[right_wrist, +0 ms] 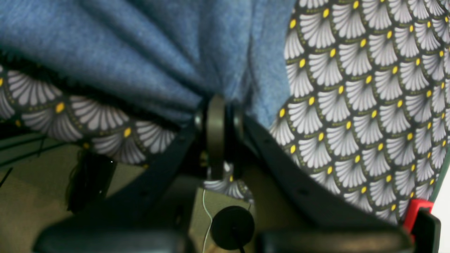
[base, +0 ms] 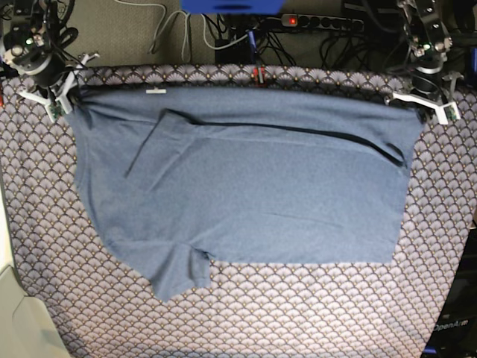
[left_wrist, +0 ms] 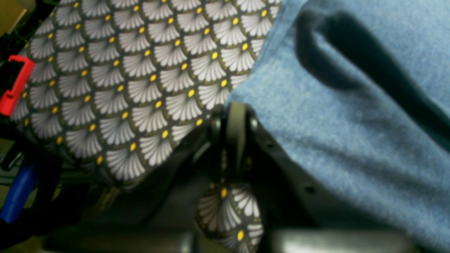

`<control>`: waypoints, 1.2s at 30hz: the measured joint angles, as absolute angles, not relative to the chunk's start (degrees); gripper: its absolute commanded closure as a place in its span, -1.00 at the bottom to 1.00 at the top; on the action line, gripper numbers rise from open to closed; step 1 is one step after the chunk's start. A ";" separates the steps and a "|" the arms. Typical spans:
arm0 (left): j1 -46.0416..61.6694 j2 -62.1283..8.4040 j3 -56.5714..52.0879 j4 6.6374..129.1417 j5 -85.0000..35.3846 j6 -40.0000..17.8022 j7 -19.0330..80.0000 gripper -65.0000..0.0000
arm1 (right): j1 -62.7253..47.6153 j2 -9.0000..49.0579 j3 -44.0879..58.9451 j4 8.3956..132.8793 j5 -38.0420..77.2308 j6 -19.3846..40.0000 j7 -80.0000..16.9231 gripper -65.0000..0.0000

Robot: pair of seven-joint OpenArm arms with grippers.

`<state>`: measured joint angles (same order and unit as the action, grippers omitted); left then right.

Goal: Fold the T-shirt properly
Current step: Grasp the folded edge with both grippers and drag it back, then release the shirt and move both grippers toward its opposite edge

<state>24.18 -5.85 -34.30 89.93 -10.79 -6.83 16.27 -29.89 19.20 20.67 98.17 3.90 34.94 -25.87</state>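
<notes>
Right pincer (right_wrist: 216,105), left pincer (left_wrist: 233,112) clamp T-shirt (base: 246,179) corners.

T-shirt (base: 246,179) spread flat across the tablecloth (base: 298,313), its far edge along the table's back, left gripper (base: 425,104) at its far right corner, right gripper (base: 63,101) at its far left corner
</notes>
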 measured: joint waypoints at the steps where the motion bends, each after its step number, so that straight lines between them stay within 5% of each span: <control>1: 24.27 -5.85 -34.30 89.91 -10.79 -6.85 16.27 0.98 | -29.91 19.25 20.69 98.17 3.92 34.94 -25.87 1.00; 8: 24.27 -5.87 -34.30 89.60 -10.79 -6.87 16.08 0.94 | -29.87 18.87 20.80 98.17 3.90 34.92 -26.04 0.89; 17: 24.45 -6.04 -34.41 89.62 -10.59 -6.11 18.17 -0.01 | -29.91 18.41 21.06 98.15 3.42 34.74 -26.79 -0.02; 27: 23.20 -6.09 -40.47 91.42 -13.96 -5.65 18.76 -0.19 | -29.34 18.39 28.69 102.43 3.25 34.72 -27.09 -0.03; 36: 16.10 -9.39 -43.20 93.38 -19.20 -5.63 18.94 -0.19 | -13.61 23.00 25.08 100.07 2.83 34.85 -27.31 -0.05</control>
<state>16.10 -9.39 -43.20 93.38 -19.20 -5.63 18.94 -13.61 23.00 25.08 100.07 2.83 34.85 -27.31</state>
